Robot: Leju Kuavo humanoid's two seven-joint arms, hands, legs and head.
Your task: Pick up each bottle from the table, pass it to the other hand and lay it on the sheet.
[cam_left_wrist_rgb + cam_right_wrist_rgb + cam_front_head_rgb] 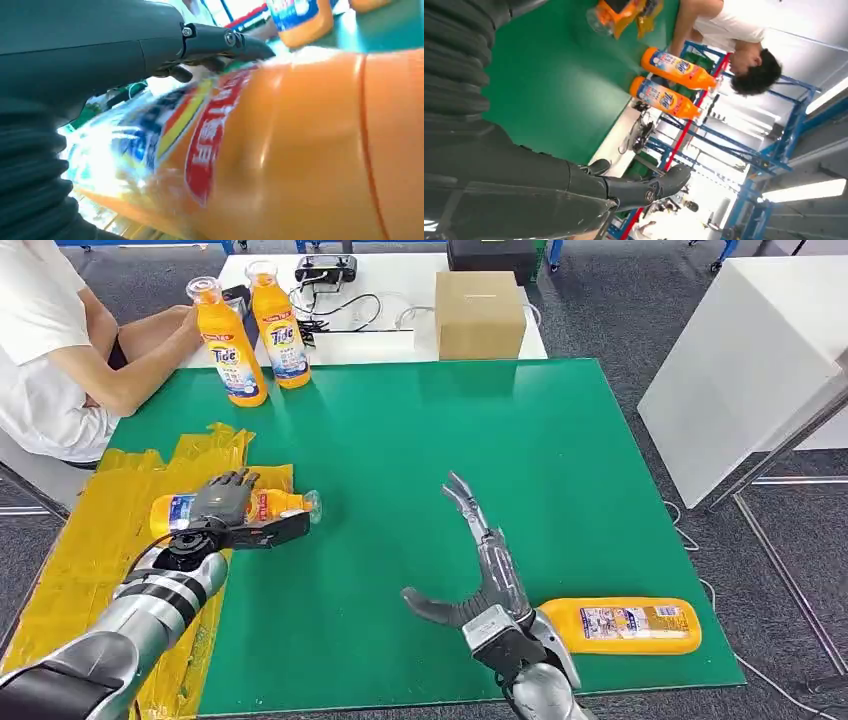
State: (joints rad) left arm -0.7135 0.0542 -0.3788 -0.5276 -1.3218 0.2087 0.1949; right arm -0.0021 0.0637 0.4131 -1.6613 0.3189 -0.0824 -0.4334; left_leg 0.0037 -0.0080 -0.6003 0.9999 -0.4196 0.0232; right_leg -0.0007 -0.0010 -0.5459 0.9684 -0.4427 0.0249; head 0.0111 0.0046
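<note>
My left hand (225, 505) rests open on an orange Tide bottle (272, 504) lying sideways over the edge of the yellow sheet (90, 540), cap pointing right. Close up, the same bottle (280, 150) fills the left wrist view under my left hand's fingers (225, 40). My right hand (478, 560) hovers open over the green mat (420, 440), fingers spread, holding nothing; its fingers (639, 187) show in the right wrist view. Another orange bottle (622, 625) lies flat on the mat just right of my right wrist. Two upright orange bottles (232, 345) (278, 330) stand at the mat's far left edge.
A person in a white shirt (40, 350) sits at the far left, a hand on one upright bottle. A cardboard box (480, 315) and cables (340, 305) sit on the white table behind the mat. A white cabinet (750, 360) stands to the right.
</note>
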